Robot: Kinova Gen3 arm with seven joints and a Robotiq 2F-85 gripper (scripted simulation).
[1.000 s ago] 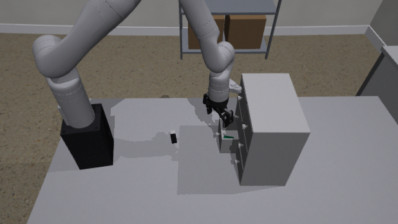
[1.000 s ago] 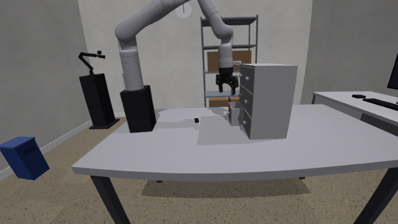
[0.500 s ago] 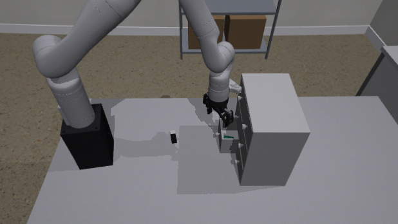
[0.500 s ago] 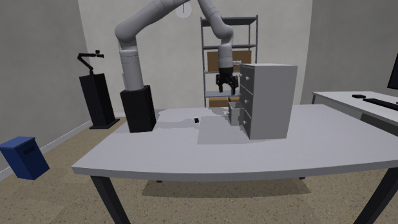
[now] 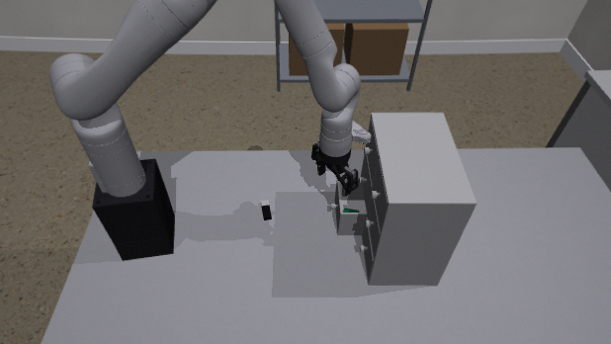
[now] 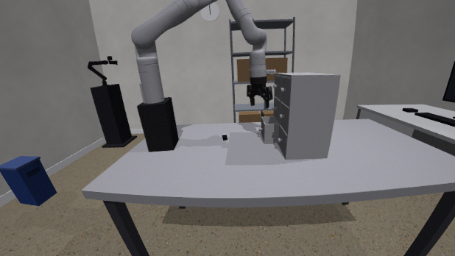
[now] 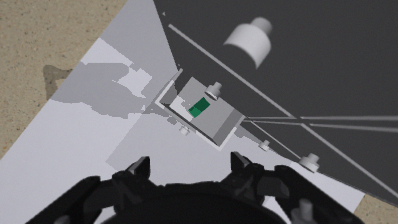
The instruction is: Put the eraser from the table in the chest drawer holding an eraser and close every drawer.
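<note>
Hand (image 5: 349,184) (image 6: 260,104) (image 7: 190,162): fingers wide apart, gripping nothing, positioned above an open low drawer (image 5: 351,224) (image 6: 269,133) (image 7: 195,136). Within that drawer lies a green item (image 5: 351,211) (image 7: 199,107). The drawer protrudes from the front of the grey chest (image 5: 422,158) (image 6: 311,118) (image 7: 320,65). Well apart from it, between arm base (image 5: 135,227) (image 6: 159,126) and chest, the black-and-white eraser (image 5: 267,212) (image 6: 224,137) rests on the desk (image 5: 208,297) (image 6: 258,184) (image 7: 65,165).

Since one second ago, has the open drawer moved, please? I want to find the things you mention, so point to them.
No; in the top view the open drawer (image 5: 351,224) (image 6: 270,132) (image 7: 220,148) juts out about as far from the chest (image 5: 420,158) (image 6: 311,118) as before.
</note>
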